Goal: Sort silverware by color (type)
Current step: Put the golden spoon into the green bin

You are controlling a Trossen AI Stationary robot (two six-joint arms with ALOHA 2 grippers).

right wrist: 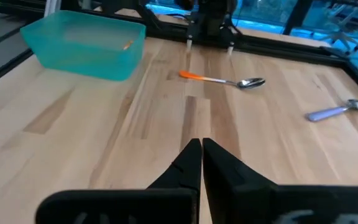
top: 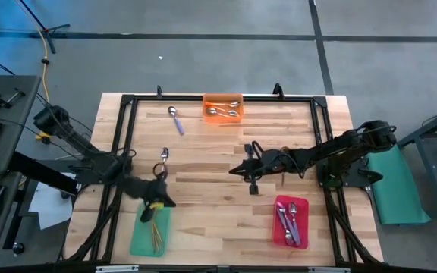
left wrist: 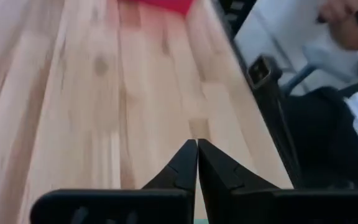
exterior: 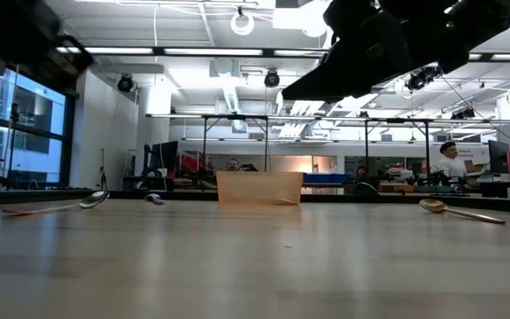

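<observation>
Left gripper [top: 155, 199] hangs closed and empty over the green tray [top: 139, 240]. Two spoons remain loose: orange-handled [top: 163, 158] beside it, purple-handled [top: 175, 119] farther back. My right gripper [top: 237, 168], closed mid-table, risks nudging either one if I sweep low.

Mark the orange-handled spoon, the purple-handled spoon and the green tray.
orange-handled spoon [right wrist: 219, 79]: right wrist view, on the handle near the bowl.
purple-handled spoon [right wrist: 327, 112]: right wrist view, on the purple handle.
green tray [right wrist: 79, 53]: right wrist view, on its near side wall.
</observation>
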